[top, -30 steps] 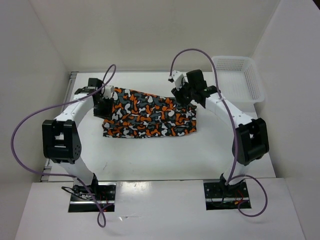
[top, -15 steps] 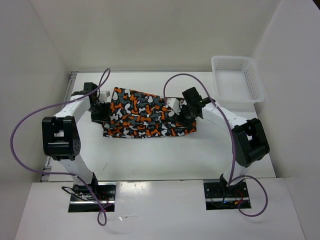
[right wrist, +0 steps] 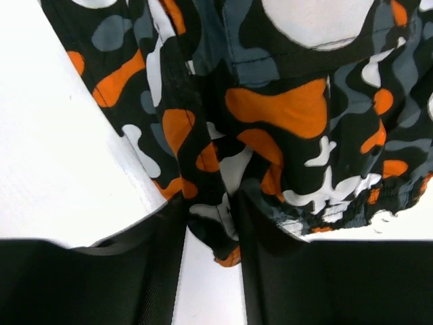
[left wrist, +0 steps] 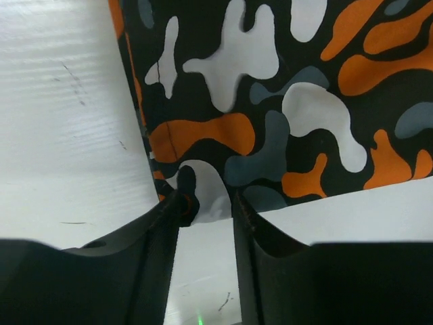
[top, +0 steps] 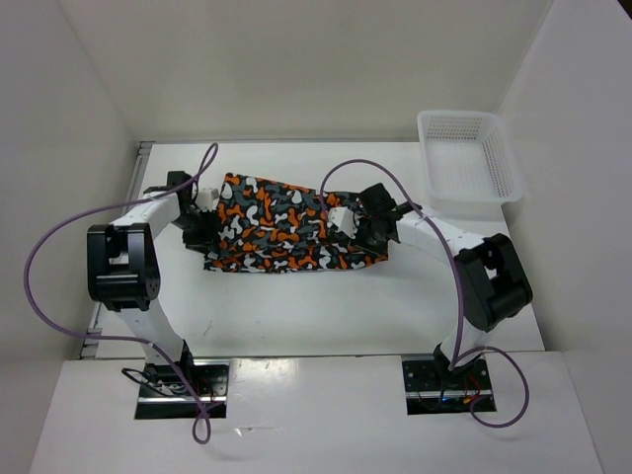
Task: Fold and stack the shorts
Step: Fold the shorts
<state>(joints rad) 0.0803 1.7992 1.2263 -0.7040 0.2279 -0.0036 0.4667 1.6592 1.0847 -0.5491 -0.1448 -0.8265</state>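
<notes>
Shorts (top: 291,225) were lying spread across the middle of the table (top: 296,316), well apart from the basket (top: 466,155) off in the far right corner. They looked doubled over once already, with a second layer peeking out along the near edge, so I'd call this mid-fold rather than the start. The left gripper (top: 197,229) was down at the left end of the cloth. Its wrist view showed the fingers closing in on the very corner, a white blob of the print sitting right between the tips. The right gripper (top: 357,225) was at the opposite end, still closing on a bunch of fabric that puckered between its fingers, with a gathered hem just beside it. Having one arm on each end made sense to me: hold both ends at once and the cloth stays stretched, so the edge can be carried over evenly instead of dragging or twisting. A corner grip like the one the left was making should also give a cleaner crease. The right grab was the messier one, and I couldn't tell how many layers it would catch. If it caught just the top layer, the next fold could come out lopsided. No stacking looked to have happened yet, and my guess was the basket was parked out there to stay clear of the folding.
</notes>
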